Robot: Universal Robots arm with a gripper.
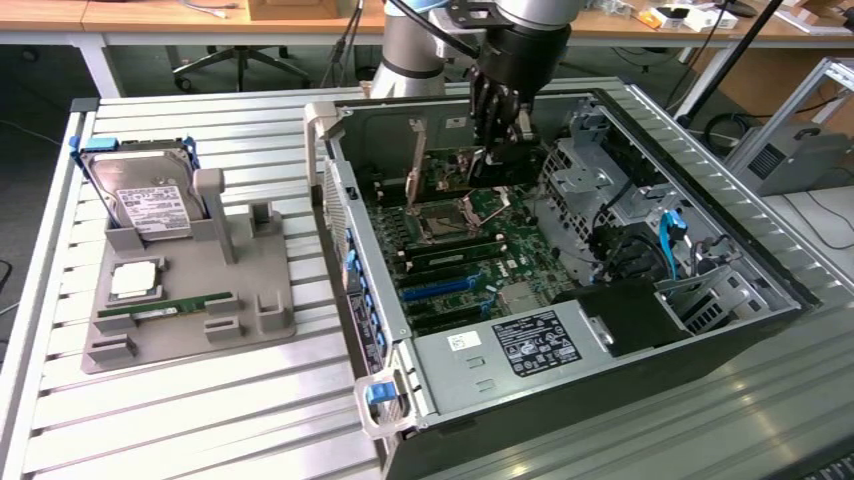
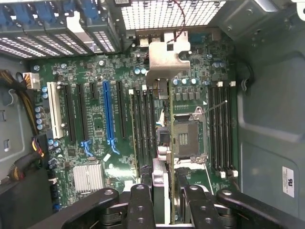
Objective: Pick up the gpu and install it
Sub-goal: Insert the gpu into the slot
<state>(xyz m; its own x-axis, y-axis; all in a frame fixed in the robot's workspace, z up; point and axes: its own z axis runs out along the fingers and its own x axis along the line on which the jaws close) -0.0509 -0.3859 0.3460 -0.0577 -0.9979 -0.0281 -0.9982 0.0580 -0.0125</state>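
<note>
One slatted metal table [image 1: 200,120] carried everything, and on it lay one open computer case [image 1: 747,290], side panel off, with one motherboard [image 1: 441,250] exposed inside. One arm [image 1: 414,50] reached down into the case from the far side of the table. At the exterior view's left, well apart from the case, sat one grey tray [image 1: 254,300] holding three parts: one hard drive [image 1: 147,200] standing tilted at its far end, one square silver chip [image 1: 136,280] lying flat, and one green memory stick [image 1: 167,308] lying nearer the front. The gripper [image 1: 497,150] hung inside the case over the far half of the board, its jaws about half closed and clamped on the gpu [image 1: 507,170], a single dark card held off the board. In the wrist view the gripper [image 2: 167,210] had two black fingers [image 2: 140,205] pressing the gpu [image 2: 164,59] from either side; the card ran edge-on away from the camera, its silvery bracket at the far end, just beside the one open processor socket [image 2: 187,138]. On the board there also showed one blue slot [image 2: 108,114], one white slot [image 2: 56,114] and one small finned heatsink [image 2: 88,177].
</note>
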